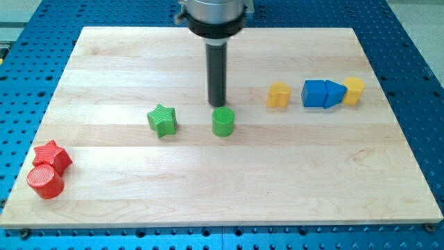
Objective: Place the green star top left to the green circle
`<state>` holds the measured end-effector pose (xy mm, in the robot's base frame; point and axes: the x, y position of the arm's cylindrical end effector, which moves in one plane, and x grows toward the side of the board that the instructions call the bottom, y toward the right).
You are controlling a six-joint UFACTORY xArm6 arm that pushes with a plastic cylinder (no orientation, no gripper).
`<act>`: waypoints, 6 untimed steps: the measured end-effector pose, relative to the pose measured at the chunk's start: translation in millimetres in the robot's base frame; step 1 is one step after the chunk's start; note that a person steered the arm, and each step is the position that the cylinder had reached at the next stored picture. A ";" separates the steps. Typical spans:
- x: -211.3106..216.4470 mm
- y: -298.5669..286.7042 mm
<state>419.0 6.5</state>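
Observation:
The green star (162, 120) lies on the wooden board to the view's left of the green circle (223, 121), about level with it, with a gap between them. My tip (218, 105) stands just above the green circle's top edge, close to it or touching it, and well to the right of the star.
A red star (53, 155) and a red circle (46, 182) sit together at the view's bottom left. A yellow block (279, 94), a blue cube (314, 93), a blue triangle (334, 94) and another yellow block (353, 90) form a row at the right. The board's edge (222, 225) runs along the bottom.

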 end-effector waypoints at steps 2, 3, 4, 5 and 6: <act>102.4 -5.3; 124.9 -48.2; 134.6 -117.0; 92.4 -159.5; 42.6 -173.5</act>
